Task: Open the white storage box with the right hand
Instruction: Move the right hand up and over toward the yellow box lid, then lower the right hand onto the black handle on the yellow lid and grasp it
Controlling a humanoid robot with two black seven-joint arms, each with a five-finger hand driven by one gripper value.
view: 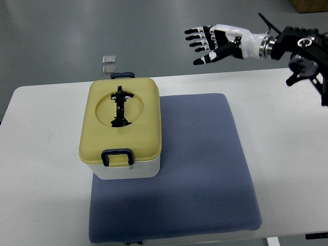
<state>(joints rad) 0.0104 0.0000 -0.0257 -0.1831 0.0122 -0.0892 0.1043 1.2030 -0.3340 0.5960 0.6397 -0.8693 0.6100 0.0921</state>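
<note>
A white storage box (123, 169) with a pale yellow lid (138, 107) stands on the left part of a blue-grey mat (205, 164). The lid is closed. A black handle (121, 106) lies in its round recess, and dark blue latches sit at the near edge (117, 156) and the far edge (122, 75). My right hand (212, 42) is raised at the upper right, well away from the box, fingers spread and holding nothing. The left arm does not show.
The mat lies on a white table (41, 154) whose far edge runs across the picture behind the box. Two small square grey objects (108, 63) lie on the floor beyond the table. A cardboard box corner (310, 4) shows at the top right.
</note>
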